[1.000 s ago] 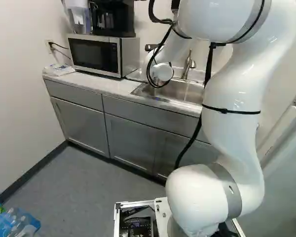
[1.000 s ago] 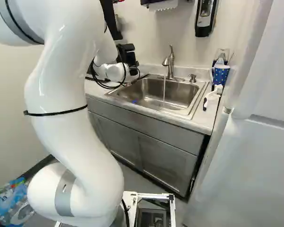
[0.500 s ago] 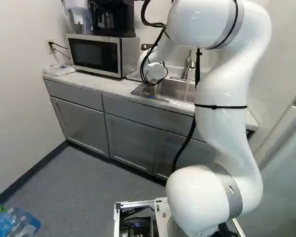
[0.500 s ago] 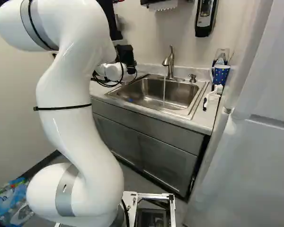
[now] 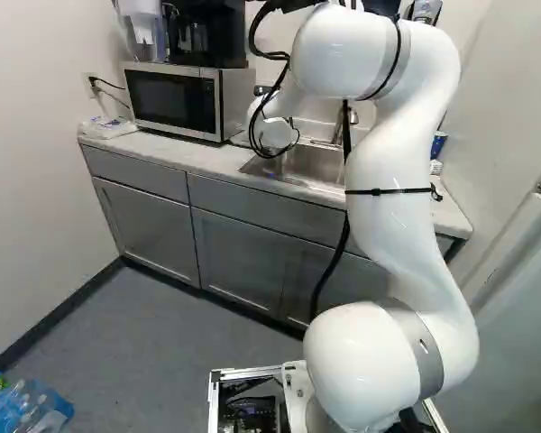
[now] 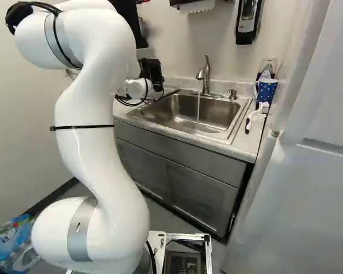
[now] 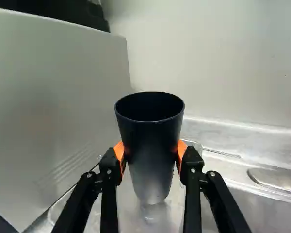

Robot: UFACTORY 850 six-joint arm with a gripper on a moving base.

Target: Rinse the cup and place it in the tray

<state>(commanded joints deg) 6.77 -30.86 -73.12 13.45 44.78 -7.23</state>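
One tapered black cup [image 7: 149, 145]; one blue spotted mug [image 6: 267, 89] and one white brush with a dark handle [image 6: 255, 116] near the right edge of the pale counter [image 6: 246, 148]; one stainless-steel sink [image 6: 220, 111]; one brushed-metal faucet [image 6: 206, 80]; one silver-framed microwave [image 5: 171, 97] towards its left end.

From behind the arm [image 5: 401, 225], the left base view looks ahead and slightly down past its left, the right base view past its right; they share the sink [image 6: 194, 111] near what seems to be the gripper [image 6: 151, 71]. The wrist view, much closer, faces along the fingers [image 7: 190, 170] toward the wall [image 7: 218, 63] beyond.
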